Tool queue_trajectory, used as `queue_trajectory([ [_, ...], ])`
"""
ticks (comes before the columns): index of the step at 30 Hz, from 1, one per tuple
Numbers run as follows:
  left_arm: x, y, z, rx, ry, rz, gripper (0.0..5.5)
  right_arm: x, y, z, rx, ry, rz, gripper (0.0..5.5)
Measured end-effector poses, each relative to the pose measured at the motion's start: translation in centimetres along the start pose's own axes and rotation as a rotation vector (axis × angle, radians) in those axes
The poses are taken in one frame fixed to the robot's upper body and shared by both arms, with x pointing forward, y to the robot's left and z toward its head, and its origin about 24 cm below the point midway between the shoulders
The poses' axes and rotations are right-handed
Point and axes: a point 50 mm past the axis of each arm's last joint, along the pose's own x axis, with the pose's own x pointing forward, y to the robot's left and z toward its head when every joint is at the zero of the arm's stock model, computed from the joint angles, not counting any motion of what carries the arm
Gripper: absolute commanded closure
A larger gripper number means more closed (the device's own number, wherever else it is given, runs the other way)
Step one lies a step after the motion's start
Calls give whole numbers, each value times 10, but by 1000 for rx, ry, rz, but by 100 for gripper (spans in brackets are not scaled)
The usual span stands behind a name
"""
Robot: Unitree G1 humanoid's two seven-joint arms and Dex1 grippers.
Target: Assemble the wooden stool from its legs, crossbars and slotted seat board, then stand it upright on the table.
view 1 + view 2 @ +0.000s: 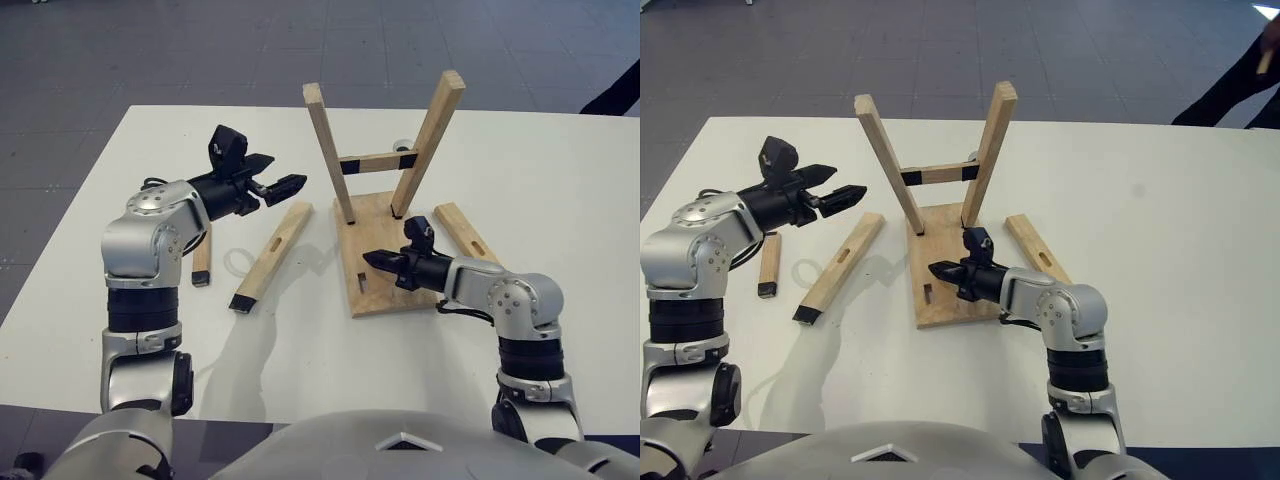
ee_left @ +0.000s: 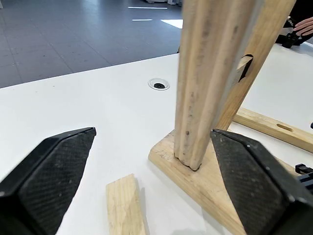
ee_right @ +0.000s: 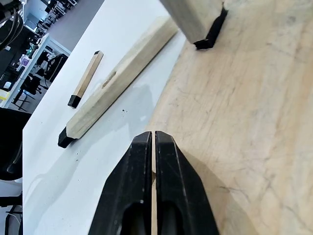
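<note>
The pale, grainy wooden seat board [image 1: 375, 262] lay flat near the middle of the smooth white table [image 1: 560, 200], with two square-sided legs [image 1: 328, 150] [image 1: 430, 135] standing in its slots, splayed apart and joined by a short black-ended crossbar [image 1: 378, 161]. A loose slotted leg [image 1: 272, 252] with a black tip lay slantwise toward the left edge, a short loose crossbar [image 1: 202, 258] further out. Another loose leg [image 1: 462, 232] sat just beside the board's right side. The left gripper [image 1: 288, 170] hung above the surface, fingers spread wide and holding nothing — its ribbed pads [image 2: 51, 181] framed the nearer upright leg. The right gripper [image 3: 152, 142] had its fingers pressed together over the board's left edge; contact was unclear. A broad stretch of white surface ran to the right edge.
</note>
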Motion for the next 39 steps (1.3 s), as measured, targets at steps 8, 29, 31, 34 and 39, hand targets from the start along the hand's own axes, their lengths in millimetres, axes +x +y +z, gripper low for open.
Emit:
queue_trajectory([
  [8,-17,6,6,4,-96,214,149,-77,43,86,-363,-326,-30,540],
  [29,76,-43,157,-6,-436,237,299,-18,-4,221,-380,-626,-351,540],
  [31,72,-44,156,1,-444,253,299,-16,-3,221,-378,-626,-345,540],
  [34,68,-44,152,10,-441,270,299,-13,0,221,-379,-626,-336,540],
  [39,72,-42,133,0,-384,291,299,-11,2,221,-389,-618,-336,540],
])
